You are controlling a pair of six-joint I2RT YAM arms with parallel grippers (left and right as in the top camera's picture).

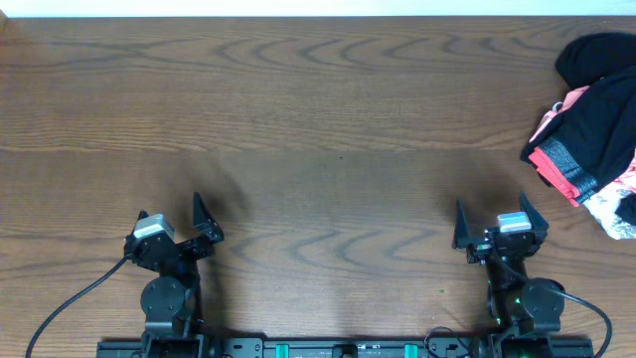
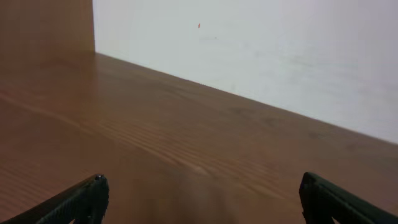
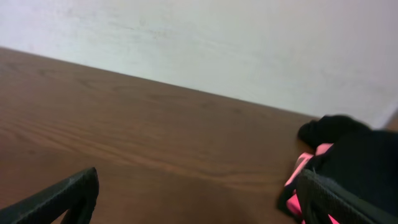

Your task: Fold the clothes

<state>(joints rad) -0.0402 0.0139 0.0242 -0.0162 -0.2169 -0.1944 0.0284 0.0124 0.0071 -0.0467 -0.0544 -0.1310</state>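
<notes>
Black leggings [image 1: 588, 134] tangle with a pink garment [image 1: 549, 124] at the right edge; we could snag both. All jaws gape wide, empty.

On table [image 1: 318, 129], far right: clothes [image 1: 601, 119]

Clothes [image 1: 601, 119] partly beyond right edge

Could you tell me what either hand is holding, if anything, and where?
Nothing: left hand and right hand stand open, empty, away from the leggings.
</notes>
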